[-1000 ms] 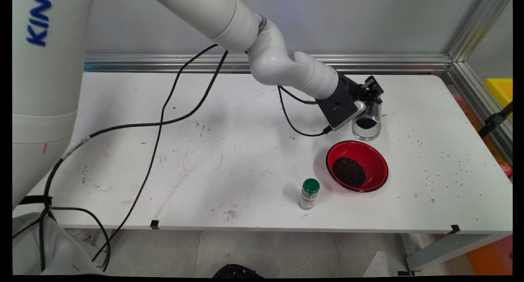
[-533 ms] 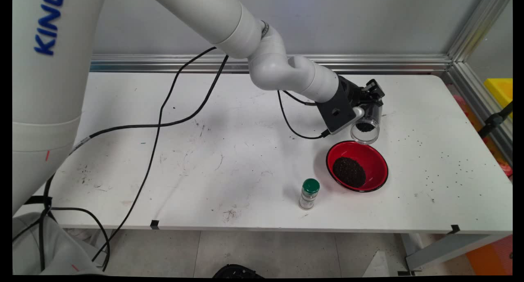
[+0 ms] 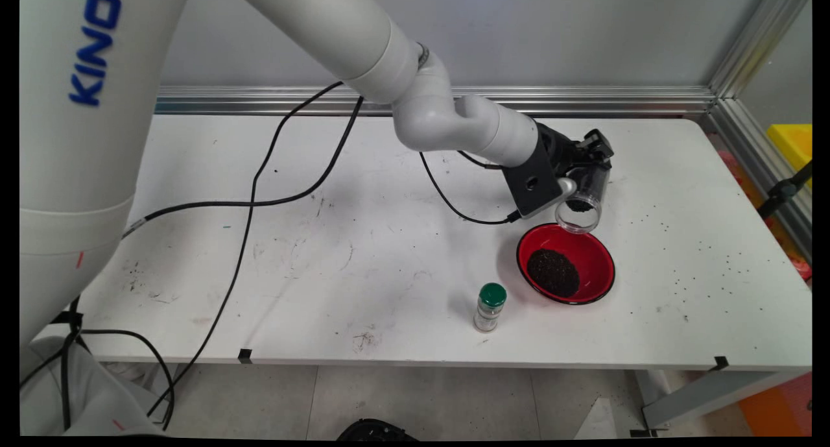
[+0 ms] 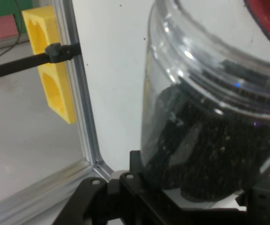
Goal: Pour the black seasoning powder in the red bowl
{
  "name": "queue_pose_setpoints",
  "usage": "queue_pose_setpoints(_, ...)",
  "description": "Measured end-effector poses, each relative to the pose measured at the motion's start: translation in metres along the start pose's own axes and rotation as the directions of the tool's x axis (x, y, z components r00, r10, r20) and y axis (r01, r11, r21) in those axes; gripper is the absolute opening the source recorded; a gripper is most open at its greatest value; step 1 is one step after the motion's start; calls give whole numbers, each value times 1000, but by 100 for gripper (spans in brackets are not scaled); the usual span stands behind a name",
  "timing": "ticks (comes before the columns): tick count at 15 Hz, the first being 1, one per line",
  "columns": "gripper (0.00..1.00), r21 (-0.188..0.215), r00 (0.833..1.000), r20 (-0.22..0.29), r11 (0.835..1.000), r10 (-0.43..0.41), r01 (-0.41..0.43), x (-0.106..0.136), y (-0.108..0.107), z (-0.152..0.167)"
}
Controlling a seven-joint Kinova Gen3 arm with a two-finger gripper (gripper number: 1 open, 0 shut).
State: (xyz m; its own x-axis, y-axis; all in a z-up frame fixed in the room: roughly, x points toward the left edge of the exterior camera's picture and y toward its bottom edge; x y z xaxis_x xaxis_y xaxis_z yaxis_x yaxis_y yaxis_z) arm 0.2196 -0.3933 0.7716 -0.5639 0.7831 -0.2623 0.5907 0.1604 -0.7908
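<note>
Since a second ago, jar (image 3: 581, 204) tipped further over bowl (image 3: 600, 255).

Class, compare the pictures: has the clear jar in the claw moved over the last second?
Yes. The clear jar has tipped further, and its open mouth has come down toward the red bowl, now overlapping the bowl's far rim in the main view.

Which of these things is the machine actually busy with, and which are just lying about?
Busy with:
- pincer, shut on the clear jar of dark grains, tilted over the bowl's far rim
- red bowl with a dark heap inside

Lying about:
- green-capped bottle, standing alone
- scattered grains on the table
</note>
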Motion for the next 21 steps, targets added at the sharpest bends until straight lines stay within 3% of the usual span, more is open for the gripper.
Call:
queue_pose_setpoints(9,0,48,992,17,991,122,-122,6,4,3)
queue_pose_setpoints(21,0,105,960,42,954,276,-279,13,6,5)
